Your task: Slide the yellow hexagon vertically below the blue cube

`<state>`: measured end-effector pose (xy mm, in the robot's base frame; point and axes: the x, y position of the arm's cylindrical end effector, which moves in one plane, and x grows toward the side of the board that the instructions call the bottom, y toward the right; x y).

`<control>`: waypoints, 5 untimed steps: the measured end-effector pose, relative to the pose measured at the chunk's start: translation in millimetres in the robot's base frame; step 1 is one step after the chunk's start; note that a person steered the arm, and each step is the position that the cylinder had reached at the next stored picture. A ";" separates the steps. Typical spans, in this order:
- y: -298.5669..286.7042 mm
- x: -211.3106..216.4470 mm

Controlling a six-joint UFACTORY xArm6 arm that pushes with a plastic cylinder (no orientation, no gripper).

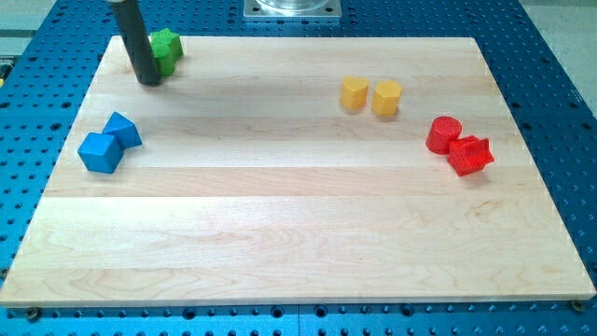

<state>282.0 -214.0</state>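
Two yellow blocks sit side by side at the upper right of the middle of the wooden board [298, 233]. The right one [387, 97] looks like the yellow hexagon, and the left one [354, 93] is rounder with a notch on top. The blue cube [100, 152] lies at the view's left, touching a second angular blue block [122, 130] just above and to its right. My tip [149, 81] rests on the board at the top left, far left of the yellow blocks and above the blue ones.
A green block [167, 49] sits at the top left corner, right beside my rod and partly hidden by it. A round red block [444, 134] and a star-like red block [469, 155] touch each other at the right edge.
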 end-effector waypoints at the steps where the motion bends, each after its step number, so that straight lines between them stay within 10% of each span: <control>1: 86.1 -14.1; 3: 362.9 -21.5; 5: 398.5 41.6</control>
<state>323.6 184.5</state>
